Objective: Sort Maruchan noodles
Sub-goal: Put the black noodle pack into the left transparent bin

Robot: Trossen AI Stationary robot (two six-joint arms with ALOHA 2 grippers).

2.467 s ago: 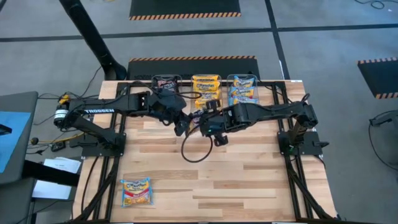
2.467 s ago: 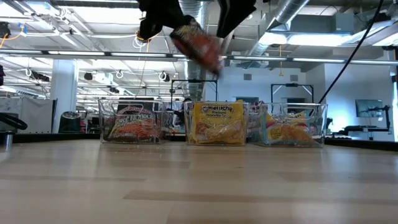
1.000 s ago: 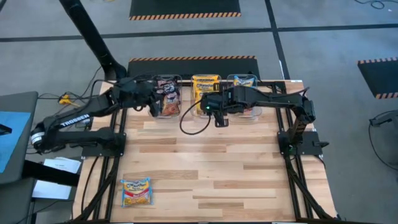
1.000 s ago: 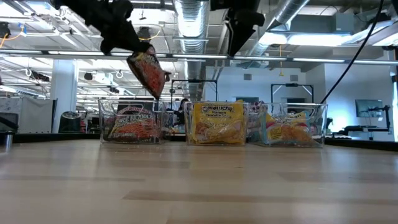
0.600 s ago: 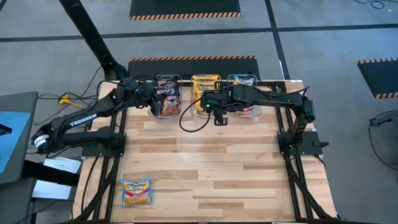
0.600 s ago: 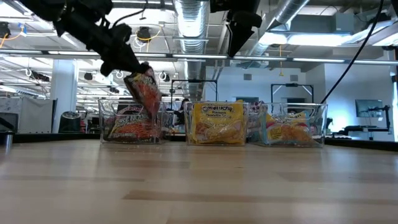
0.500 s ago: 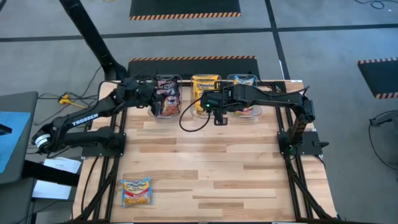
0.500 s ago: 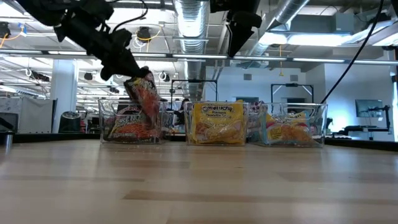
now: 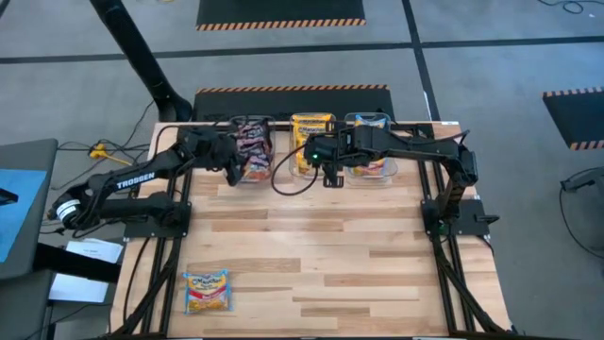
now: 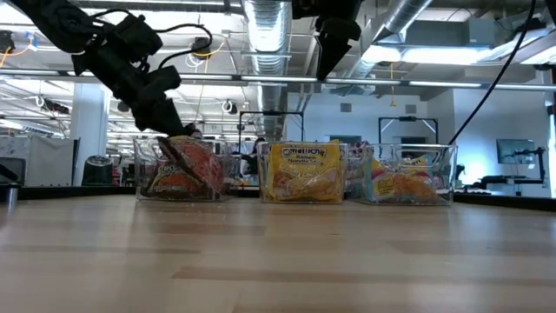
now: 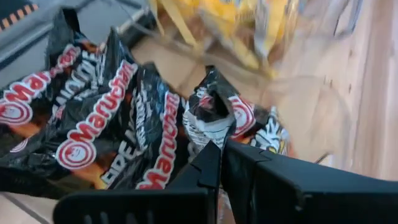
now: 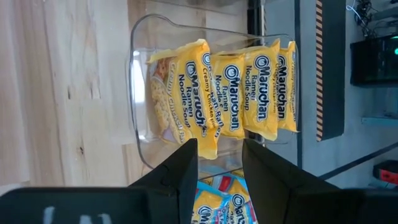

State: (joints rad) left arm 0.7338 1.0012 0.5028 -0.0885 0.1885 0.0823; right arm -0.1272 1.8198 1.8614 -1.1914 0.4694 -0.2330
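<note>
My table (image 9: pixel 311 255): pale planked wood, matt | tubs (image 12: pixel 140 93): clear glossy plastic | noodle packets (image 11: pixel 118 118): crinkly shiny plastic film

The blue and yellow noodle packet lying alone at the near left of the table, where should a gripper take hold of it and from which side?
The blue and yellow packet lies flat on the table with nothing around it. Probably best to come straight down and pinch one crimped edge, since a flat, crinkly packet offers no raised body. The left gripper, shut on a red-black packet at the left tub, is on its side of the table.
</note>
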